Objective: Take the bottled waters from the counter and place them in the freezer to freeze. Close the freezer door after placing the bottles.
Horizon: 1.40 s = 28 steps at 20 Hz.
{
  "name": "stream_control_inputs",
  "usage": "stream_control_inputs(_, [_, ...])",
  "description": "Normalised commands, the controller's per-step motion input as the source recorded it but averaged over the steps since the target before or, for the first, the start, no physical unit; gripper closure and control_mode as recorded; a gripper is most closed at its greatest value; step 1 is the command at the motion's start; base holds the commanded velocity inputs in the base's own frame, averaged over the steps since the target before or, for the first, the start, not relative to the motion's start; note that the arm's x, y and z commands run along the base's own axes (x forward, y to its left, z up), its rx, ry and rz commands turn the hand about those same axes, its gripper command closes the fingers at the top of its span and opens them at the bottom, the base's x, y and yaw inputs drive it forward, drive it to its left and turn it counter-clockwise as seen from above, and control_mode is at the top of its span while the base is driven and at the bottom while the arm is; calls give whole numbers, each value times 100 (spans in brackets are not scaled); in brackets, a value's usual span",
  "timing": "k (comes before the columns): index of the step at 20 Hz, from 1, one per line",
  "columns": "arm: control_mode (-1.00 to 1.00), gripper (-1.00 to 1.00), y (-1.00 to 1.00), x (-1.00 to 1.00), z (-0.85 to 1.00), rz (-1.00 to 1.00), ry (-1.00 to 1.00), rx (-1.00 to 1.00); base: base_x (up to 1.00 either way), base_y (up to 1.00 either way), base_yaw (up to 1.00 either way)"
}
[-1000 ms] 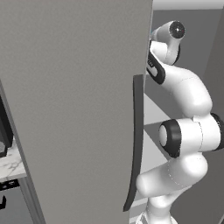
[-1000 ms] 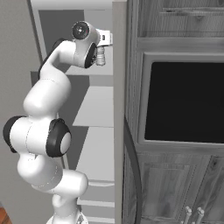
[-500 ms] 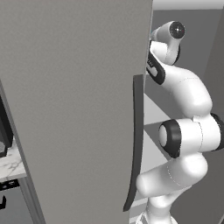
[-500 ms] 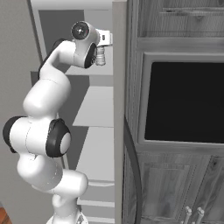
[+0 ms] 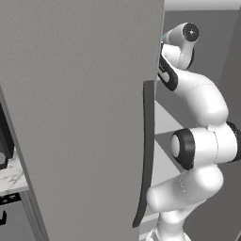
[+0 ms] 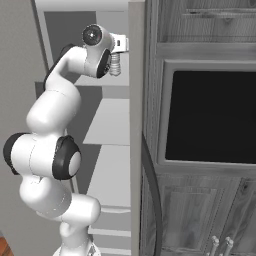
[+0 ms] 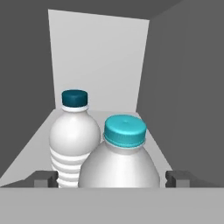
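Note:
Two bottled waters stand upright on a white-grey shelf [image 7: 35, 140] inside the freezer. The near one [image 7: 120, 164] has a light-blue cap and sits between my gripper's [image 7: 111, 178] spread fingertips [image 7: 43, 178], with a gap on each side. The other bottle [image 7: 73, 135] stands just behind it to the left. The gripper is open and holds nothing. In the right base view the hand reaches onto an upper shelf with a ribbed bottle [image 6: 115, 65] under it. The freezer door [image 5: 80, 117] stands open with its dark bar handle [image 5: 147, 150] toward me. A strip of the counter [image 5: 12, 176] shows at far left.
The freezer's grey side wall [image 7: 188, 87] runs close on the right of the bottles and its back wall [image 7: 98, 57] lies behind them. A black-windowed wall oven [image 6: 210, 115] in grey wood cabinets stands right of the door's edge [image 6: 136, 125]. Lower shelves [image 6: 110, 130] lie below the hand.

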Motion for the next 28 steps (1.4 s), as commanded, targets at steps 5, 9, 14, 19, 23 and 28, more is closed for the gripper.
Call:
stream_control_inputs(5, [-100,-100,0,-1,0,-1,0,0,0,0,0])
stream_control_inputs(9, [-100,-100,0,-27,0,-4,0,0,0,0,0])
stream_control_inputs(14, [-100,-100,0,-44,8,-5,-2,0,0,0,0])
stream_control_inputs(19, [-100,-100,0,-57,15,-4,0,0,0,0,0])
stream_control_inputs(23, [-100,-100,0,-71,1,-4,0,0,0,0,0])
stream_control_inputs(28, [-100,-100,0,-87,0,-6,0,1,0,0,0])
